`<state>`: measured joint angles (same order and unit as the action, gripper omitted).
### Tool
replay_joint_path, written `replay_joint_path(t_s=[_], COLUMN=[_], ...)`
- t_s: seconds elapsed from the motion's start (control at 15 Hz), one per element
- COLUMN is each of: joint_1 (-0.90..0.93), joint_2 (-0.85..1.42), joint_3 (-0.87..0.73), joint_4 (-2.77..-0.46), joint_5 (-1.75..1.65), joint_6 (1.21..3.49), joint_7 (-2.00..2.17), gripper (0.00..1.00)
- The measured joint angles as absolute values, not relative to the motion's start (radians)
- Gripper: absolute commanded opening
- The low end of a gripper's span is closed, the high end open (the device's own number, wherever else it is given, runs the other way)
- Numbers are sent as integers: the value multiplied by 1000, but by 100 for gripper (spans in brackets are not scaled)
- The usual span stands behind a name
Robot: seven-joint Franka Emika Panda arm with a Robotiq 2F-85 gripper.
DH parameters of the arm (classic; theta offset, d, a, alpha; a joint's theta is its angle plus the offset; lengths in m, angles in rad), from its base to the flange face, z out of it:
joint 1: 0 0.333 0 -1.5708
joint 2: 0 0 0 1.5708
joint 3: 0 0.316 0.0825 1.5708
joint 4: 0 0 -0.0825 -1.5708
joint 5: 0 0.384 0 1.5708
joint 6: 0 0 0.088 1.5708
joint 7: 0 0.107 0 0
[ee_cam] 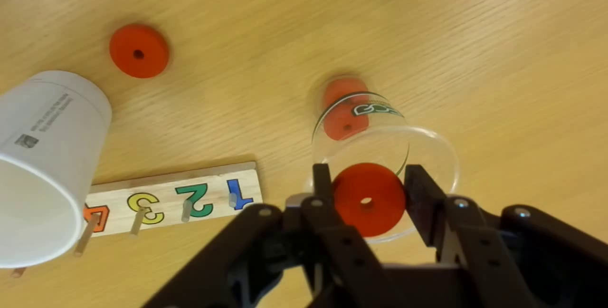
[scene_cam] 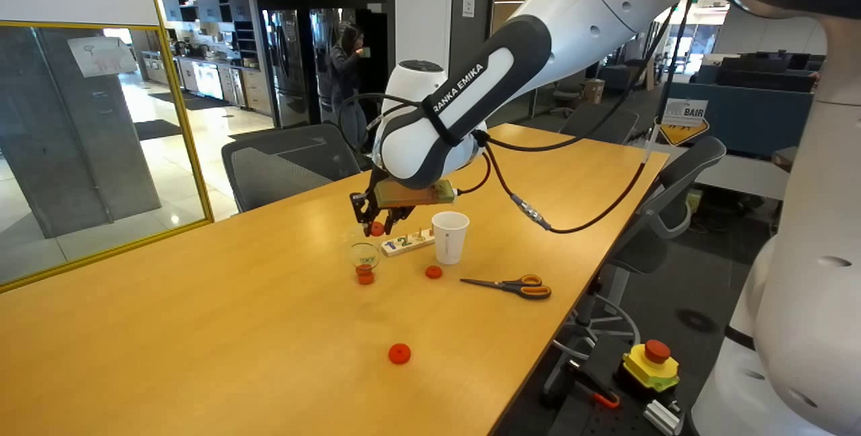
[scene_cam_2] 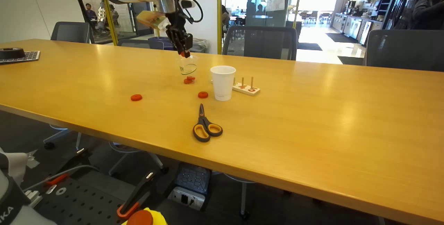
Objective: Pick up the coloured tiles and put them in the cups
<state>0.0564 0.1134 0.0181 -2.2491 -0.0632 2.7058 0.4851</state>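
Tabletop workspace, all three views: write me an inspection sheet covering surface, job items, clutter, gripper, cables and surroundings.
Surface: wood-toned tabletop, with light reflections.
Job's things: clear cup, two red tiles inside; white cup, upright; one loose tile near the white cup, another loose tile apart from both cups.
Clutter: scissors; numbered peg board, partly hidden by the white cup; keyboard, a dark object on or against it.
Gripper: shut on a fifth red tile, which appears over the clear cup's mouth.
Cables: black cables hang in loops from the arm.
Surroundings: office chairs; a person standing near refrigerators; a red button on a yellow box by the robot base.
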Motion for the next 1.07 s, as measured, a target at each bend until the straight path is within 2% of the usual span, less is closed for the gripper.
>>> replay_joint_path(t_s=[0.27,0.33,0.47,0.67,1.07], joint_1=[67,69,71,74,78], joint_2=[170,183,204,217,183], joint_3=[18,18,17,8,-18], joint_4=[-2199,-2188,-2168,-2149,-2171], joint_5=[-60,-60,-60,-60,-66], joint_6=[2703,2703,2703,2703,2697], joint_7=[470,468,468,468,469], gripper=[29,67,75,98,100])
